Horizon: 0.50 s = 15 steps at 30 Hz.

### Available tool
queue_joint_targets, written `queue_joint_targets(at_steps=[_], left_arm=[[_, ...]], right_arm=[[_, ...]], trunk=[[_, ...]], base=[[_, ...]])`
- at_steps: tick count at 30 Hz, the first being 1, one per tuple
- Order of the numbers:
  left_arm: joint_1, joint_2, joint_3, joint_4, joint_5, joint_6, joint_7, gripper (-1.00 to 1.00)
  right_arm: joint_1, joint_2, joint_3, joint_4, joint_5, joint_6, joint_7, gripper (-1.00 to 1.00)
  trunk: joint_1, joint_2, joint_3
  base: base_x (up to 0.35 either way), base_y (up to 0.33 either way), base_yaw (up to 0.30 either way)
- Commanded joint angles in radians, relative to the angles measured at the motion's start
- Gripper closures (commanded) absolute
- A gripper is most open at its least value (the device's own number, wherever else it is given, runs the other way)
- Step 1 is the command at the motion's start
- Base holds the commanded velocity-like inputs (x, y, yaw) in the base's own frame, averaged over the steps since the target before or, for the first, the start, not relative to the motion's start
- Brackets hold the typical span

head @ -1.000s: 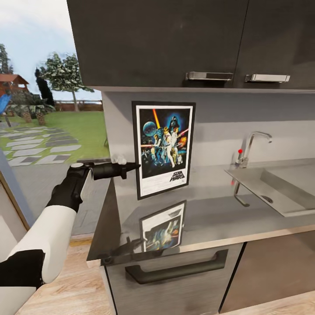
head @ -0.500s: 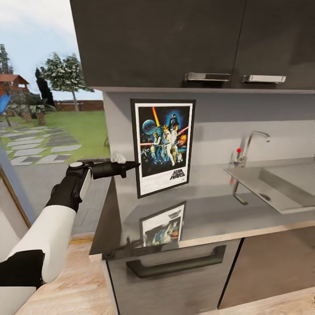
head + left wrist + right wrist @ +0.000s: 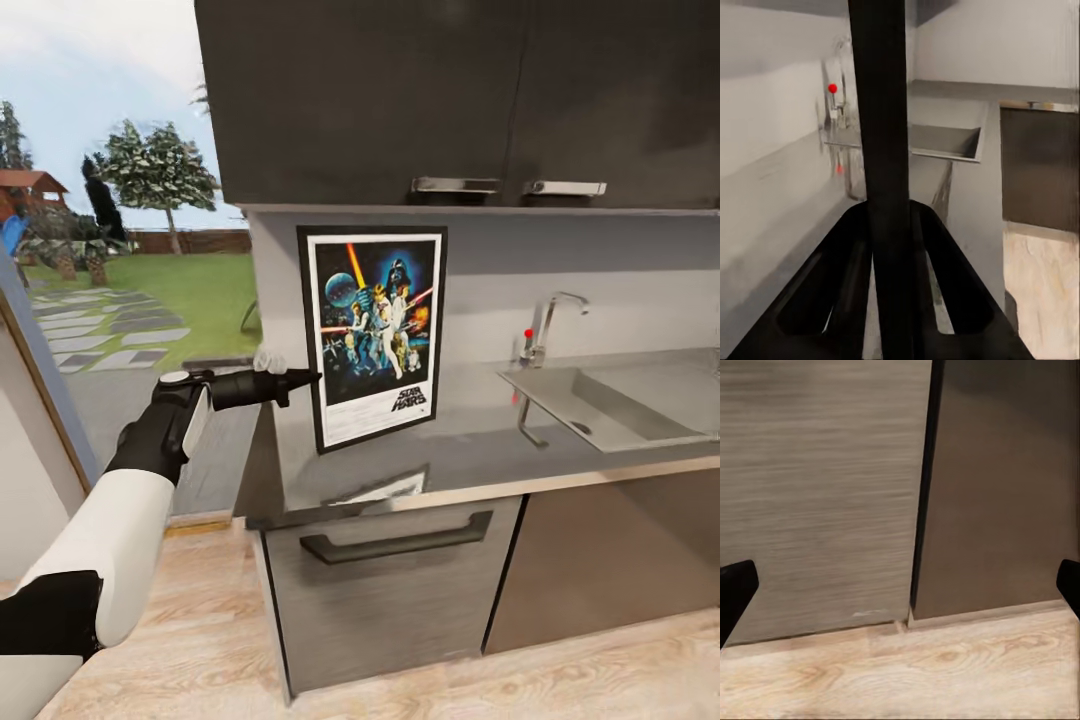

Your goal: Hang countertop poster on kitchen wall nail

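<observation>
The left gripper (image 3: 308,378) reaches in from the left and is clamped on the left edge of the poster (image 3: 374,335), low on the frame. The left wrist view confirms it: both dark fingers (image 3: 832,285) close on the frame's thin black edge (image 3: 881,150), seen end-on. Held this way the poster stands upright, its bottom edge clear of the tabletop (image 3: 470,450) and its face at an angle to the grey wall behind, so it must be turned to sit flat against that wall. No nail can be made out near the poster. To the right of the poster lie the steel sink (image 3: 620,400) and chrome tap (image 3: 550,320). The right gripper (image 3: 900,585) hangs with its tips wide apart, facing the cabinet fronts (image 3: 817,495) and wooden floor (image 3: 900,675) below the poster's level.
</observation>
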Motion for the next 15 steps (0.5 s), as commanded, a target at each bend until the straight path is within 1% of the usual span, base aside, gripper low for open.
queue_joint_targets(at_steps=[1, 3, 7, 12, 15], left_arm=[[-0.001, -0.001, 0.003, 0.003, 0.005, 0.008, -0.018, 1.00], [0.000, -0.001, 0.003, 0.007, 0.017, 0.008, -0.047, 1.00], [0.001, -0.001, 0.003, 0.010, 0.027, 0.007, -0.080, 1.00], [0.003, -0.002, 0.002, 0.010, 0.030, 0.007, -0.115, 1.00], [0.003, -0.003, 0.001, 0.010, 0.030, 0.007, -0.150, 1.00]], right_arm=[[0.000, 0.000, -0.001, -0.001, -0.007, 0.000, 0.008, -1.00], [0.000, -0.001, -0.001, -0.001, -0.007, 0.000, 0.008, -1.00], [0.000, -0.002, -0.001, -0.001, -0.007, 0.000, 0.008, -1.00], [0.000, -0.004, -0.001, -0.001, -0.007, 0.000, 0.008, -1.00], [0.000, -0.004, -0.001, -0.001, -0.007, 0.000, 0.008, -1.00]], trunk=[[-0.001, -0.001, -0.001], [-0.001, -0.001, -0.001], [-0.001, -0.001, -0.001], [-0.001, -0.001, -0.001], [-0.001, -0.001, -0.001]], base=[[-0.339, 0.000, 0.000], [-0.339, 0.000, 0.000], [-0.339, 0.000, 0.000], [-0.339, 0.000, 0.000], [-0.339, 0.000, 0.000]])
